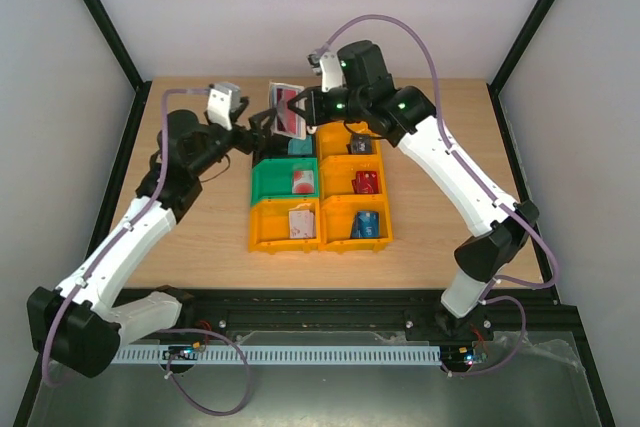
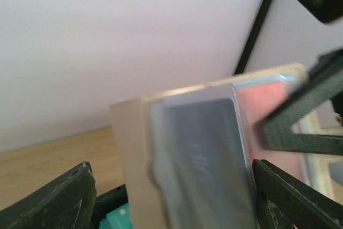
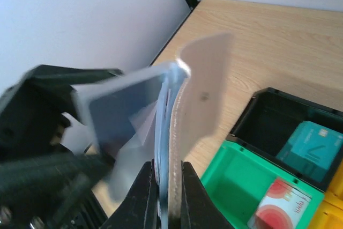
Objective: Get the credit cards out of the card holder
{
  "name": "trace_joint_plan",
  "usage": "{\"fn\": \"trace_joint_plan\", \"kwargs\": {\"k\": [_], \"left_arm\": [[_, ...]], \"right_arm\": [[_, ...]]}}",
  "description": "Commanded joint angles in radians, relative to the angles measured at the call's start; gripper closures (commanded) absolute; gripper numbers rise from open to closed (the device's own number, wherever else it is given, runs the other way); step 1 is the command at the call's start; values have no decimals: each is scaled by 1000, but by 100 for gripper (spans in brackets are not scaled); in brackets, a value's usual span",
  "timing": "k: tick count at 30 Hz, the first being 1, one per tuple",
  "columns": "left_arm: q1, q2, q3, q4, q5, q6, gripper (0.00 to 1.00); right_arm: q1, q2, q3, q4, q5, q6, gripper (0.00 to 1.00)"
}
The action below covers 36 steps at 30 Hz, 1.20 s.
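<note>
Six credit cards (image 1: 303,182) already lay in the bins (image 1: 262,187). Above the bins' far end, the right pincer (image 1: 306,105) was clamped on the card holder (image 1: 286,107). The left pincer (image 1: 268,130) stood apart astride a grey card (image 2: 198,154), not yet drawn out.

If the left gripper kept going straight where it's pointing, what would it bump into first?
The card holder, with a grey card poking out, held up by the right gripper. It stands between the open fingers of the left gripper, so contact would probably come almost at once.
</note>
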Motion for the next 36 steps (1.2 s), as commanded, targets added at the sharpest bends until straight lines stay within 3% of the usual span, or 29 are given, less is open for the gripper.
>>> {"fn": "trace_joint_plan", "kwargs": {"k": [1,9,12,16,18,21,24,32,36], "left_arm": [[78,-35,-26,-9,11,-49,19],[153,-25,-30,-44,43,-112,10],[232,-35,-60,6,225,-192,4],[356,-98,-148,264,578,-312,0],[370,-112,-164,282,707,-218,0],[370,-86,-115,90,871,-26,0],[369,-71,-71,6,1017,47,0],[369,-55,-1,-174,1151,213,0],[336,-70,12,-159,1038,213,1]], "right_arm": [[-27,-49,9,-36,-79,-24,98],[-44,-66,3,-22,-171,-67,98],[-69,-114,-62,39,-305,-103,98],[-109,-163,-100,58,-428,-170,98],[-108,-182,-106,42,-476,-229,98],[-109,-197,-122,28,-559,-294,98],[-109,-200,-125,5,-552,-325,98],[-109,-216,-128,13,-580,-335,98],[-109,-227,-140,29,-588,-323,98]]}}
